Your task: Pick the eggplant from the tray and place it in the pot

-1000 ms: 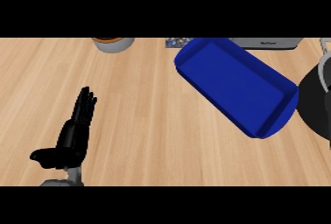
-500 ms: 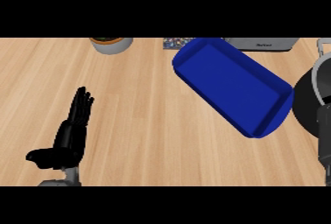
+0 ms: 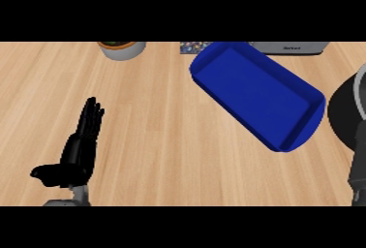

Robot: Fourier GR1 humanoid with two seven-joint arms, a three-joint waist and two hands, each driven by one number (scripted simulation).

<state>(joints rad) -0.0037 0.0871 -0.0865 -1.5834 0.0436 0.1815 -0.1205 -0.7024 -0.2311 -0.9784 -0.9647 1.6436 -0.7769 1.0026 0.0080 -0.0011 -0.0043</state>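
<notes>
Blue tray (image 3: 257,94) lies bare on the wooden table (image 3: 164,135); compared with a second ago it sits further left in your head view, and part of the dark pot (image 3: 348,118) shows at the right edge. Your left hand (image 3: 77,150) rests low left, fingers (image 3: 91,116) straight, holding nothing. No eggplant is visible; your right hand is out of sight, so you cannot tell whether it carries it.

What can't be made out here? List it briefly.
- Eggplant: nowhere in the head view; the blue tray shows none.
- Pot: cut off by the right edge, inside unseen.
- Right hand: out of view; only a grey piece shows at the lower right edge.
- Left hand rests open at lower left.
- Container: cut off at the top.
</notes>
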